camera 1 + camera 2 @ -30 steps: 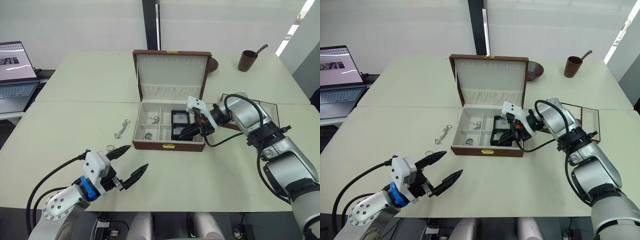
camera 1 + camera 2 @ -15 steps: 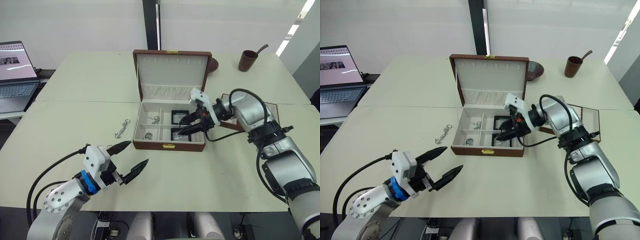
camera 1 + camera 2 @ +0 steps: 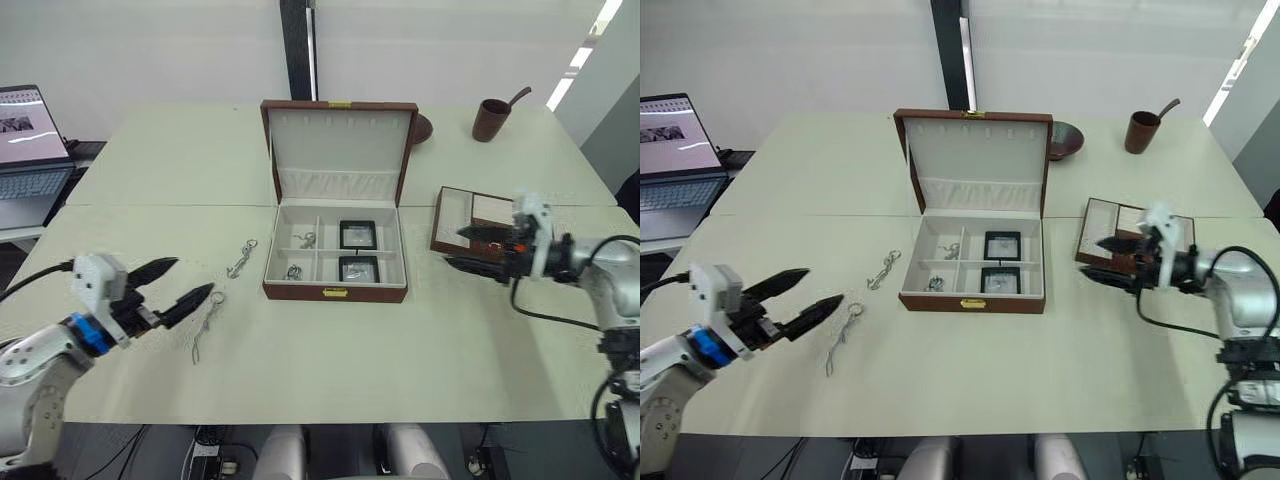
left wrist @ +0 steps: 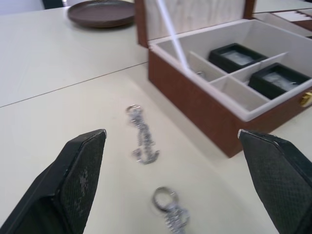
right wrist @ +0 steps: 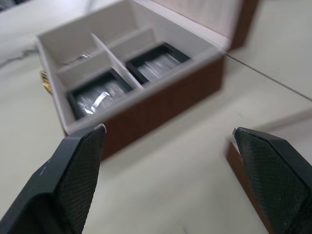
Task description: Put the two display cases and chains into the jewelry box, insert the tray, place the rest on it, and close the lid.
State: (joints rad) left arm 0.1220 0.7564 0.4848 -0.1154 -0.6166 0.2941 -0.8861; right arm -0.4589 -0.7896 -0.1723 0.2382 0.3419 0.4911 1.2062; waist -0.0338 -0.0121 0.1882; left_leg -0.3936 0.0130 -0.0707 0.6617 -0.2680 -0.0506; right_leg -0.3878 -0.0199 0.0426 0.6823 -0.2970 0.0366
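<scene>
Withdrawn from the jewelry box (image 3: pixel 335 291), right end effector (image 3: pixel 478 249) hangs spread over the tray (image 3: pixel 452 215); left end effector (image 3: pixel 180 283) spread.

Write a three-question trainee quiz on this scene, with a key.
1. True or false: both cases lie in the box.
2. How many chains lie on the table outside the box?
3. The right gripper hangs open over: A the box, B the tray, C the laptop.

Key
1. True; one case in each right-hand compartment.
2. Two: one chain beside the box's left wall, another just ahead of the open left gripper.
3. B.
</scene>
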